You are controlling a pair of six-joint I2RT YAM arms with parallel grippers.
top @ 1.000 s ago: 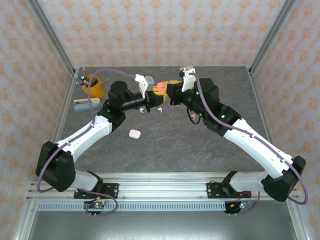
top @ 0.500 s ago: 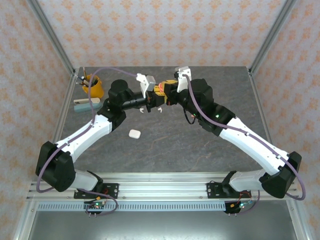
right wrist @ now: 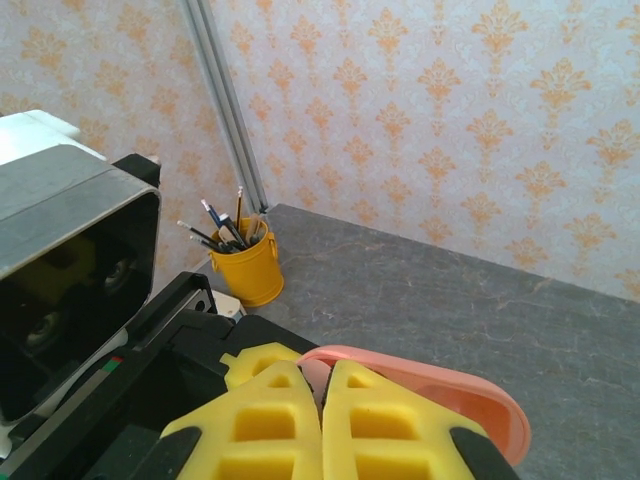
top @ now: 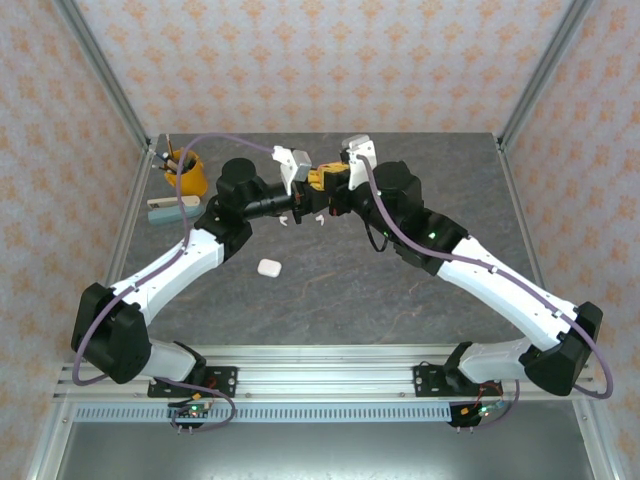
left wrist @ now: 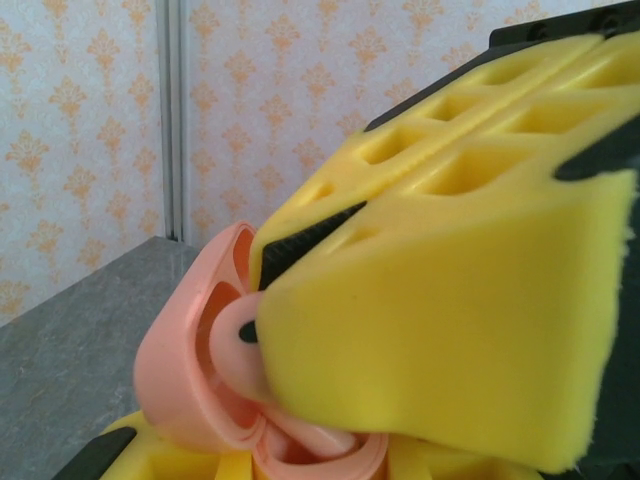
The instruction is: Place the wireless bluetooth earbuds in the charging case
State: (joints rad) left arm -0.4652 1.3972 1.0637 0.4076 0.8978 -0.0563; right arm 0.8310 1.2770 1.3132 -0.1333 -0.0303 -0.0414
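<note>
Moved leftward since a second ago, the clenched right yellow-padded gripper point(right wrist: 322, 390) is set against the salmon-orange pebble-shaped plastic case point(right wrist: 450, 395), which is grasped and raised by the left gripper point(top: 312, 188) for loading. Whether an earbud is pinched cannot be told; white plastic earbuds point(top: 321, 220) are left on the table point(top: 400, 290) beneath.

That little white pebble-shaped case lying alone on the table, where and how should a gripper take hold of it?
Probably across its narrower width, coming straight down from above. The white case lies flat on the table with bare surface all round it, so fingers could drop on either side. Its low, rounded shape gives little to catch from the side.
</note>
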